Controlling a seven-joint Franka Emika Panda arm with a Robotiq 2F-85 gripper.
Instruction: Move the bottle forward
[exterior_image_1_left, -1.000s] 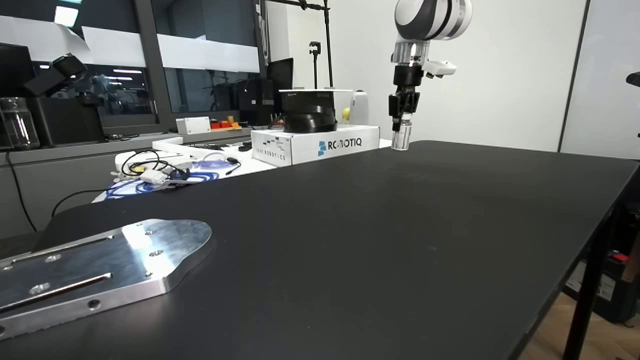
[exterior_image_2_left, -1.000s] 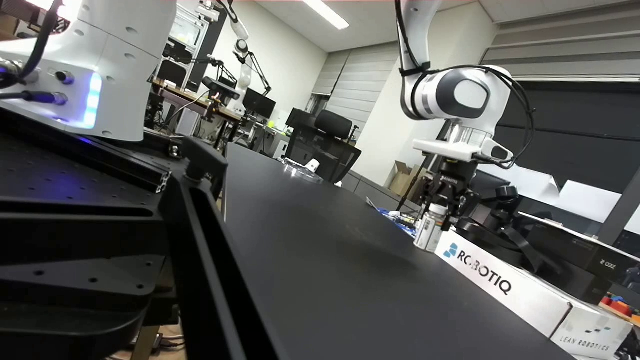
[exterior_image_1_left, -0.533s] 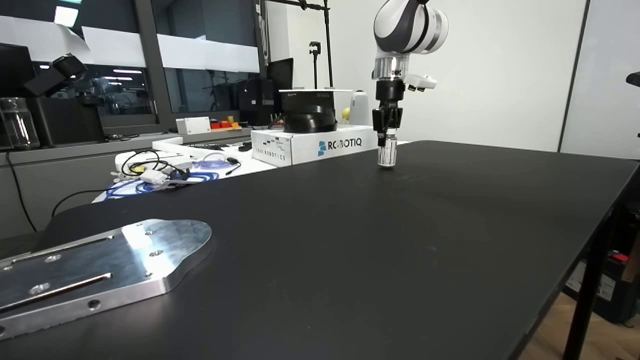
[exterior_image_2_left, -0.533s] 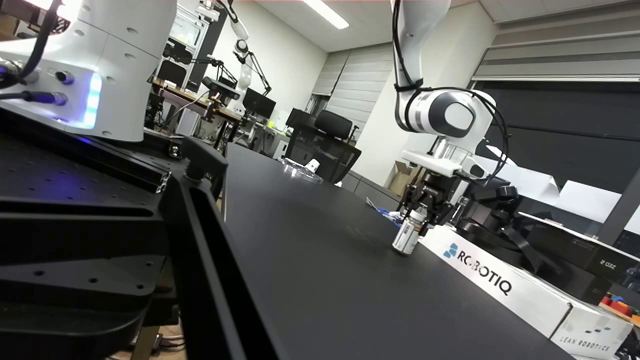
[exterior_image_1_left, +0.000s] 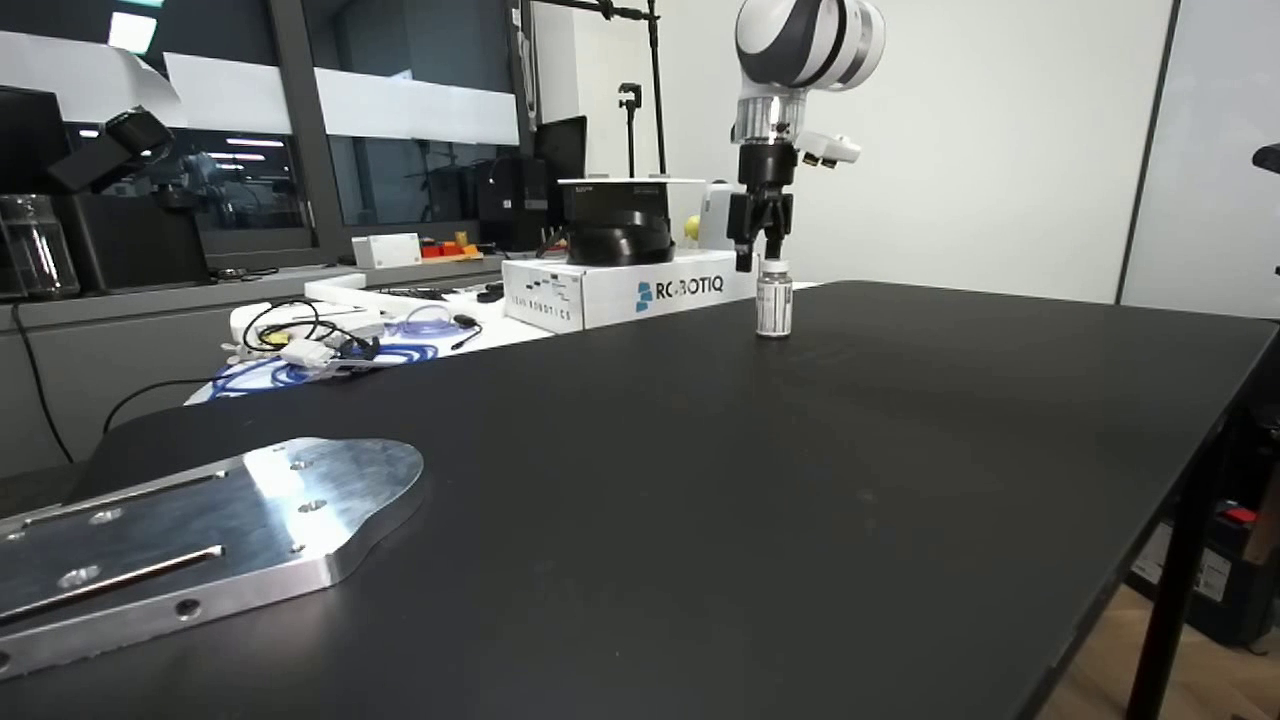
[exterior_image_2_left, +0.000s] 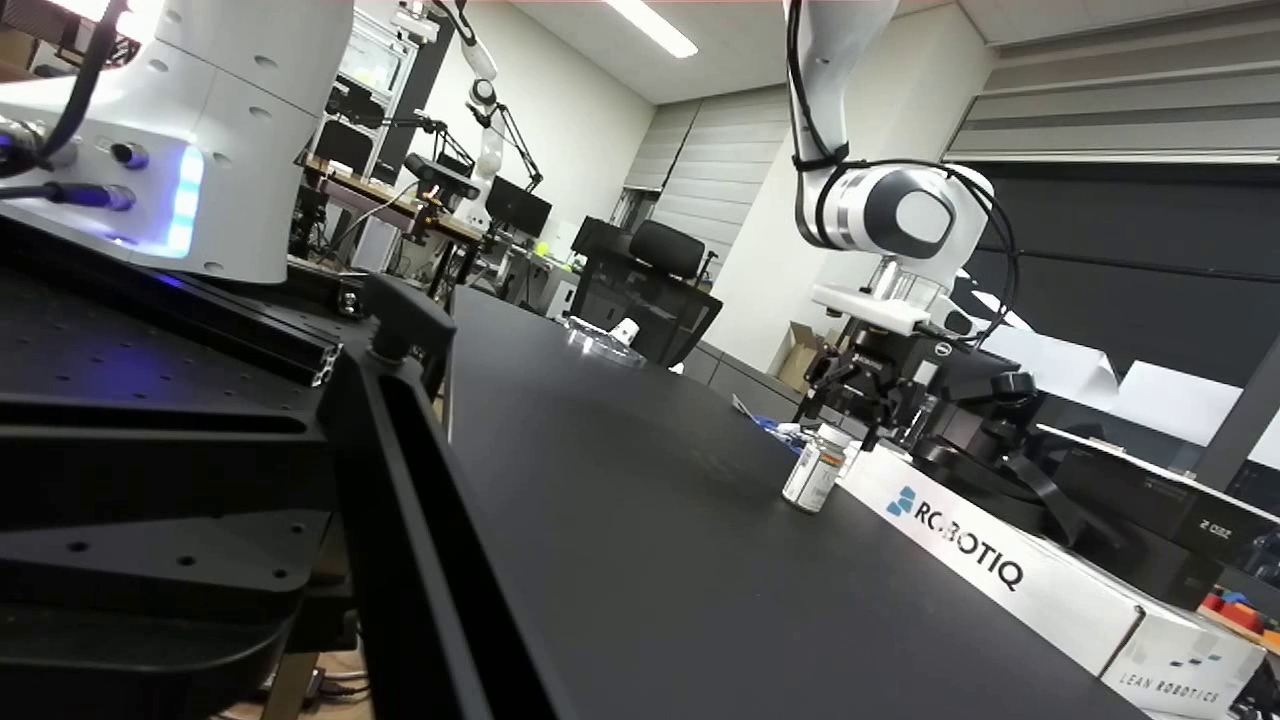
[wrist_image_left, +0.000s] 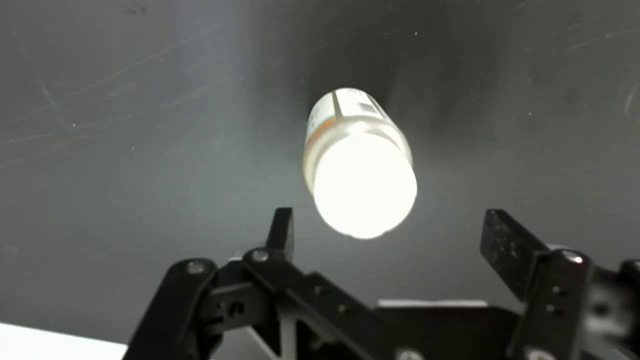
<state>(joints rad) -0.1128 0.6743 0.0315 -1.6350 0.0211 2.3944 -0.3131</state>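
Observation:
The bottle, with a white cap and a pale label, stands upright on the black table (exterior_image_1_left: 700, 500); it shows in both exterior views, as the bottle (exterior_image_1_left: 774, 305) and the bottle (exterior_image_2_left: 815, 472). Just above its cap hangs my gripper (exterior_image_1_left: 760, 262), pointing down. In the wrist view the gripper (wrist_image_left: 389, 216) is open, with dark fingers (wrist_image_left: 502, 237) spread wider than the cap. The bottle (wrist_image_left: 361, 180) appears there between and beyond the fingertips, with gaps on both sides. Nothing is held.
A long white box (exterior_image_1_left: 670, 290) lettered ROBOTIQ lies along the table edge close behind the bottle, with black equipment (exterior_image_1_left: 620, 225) on top. A metal plate (exterior_image_1_left: 220, 540) rests at the table's near left corner. Cables (exterior_image_1_left: 330, 350) clutter a white side table.
The bottle, gripped a second ago, has moved left in an exterior view and come down on the table. My gripper has since let go and risen slightly above the cap.

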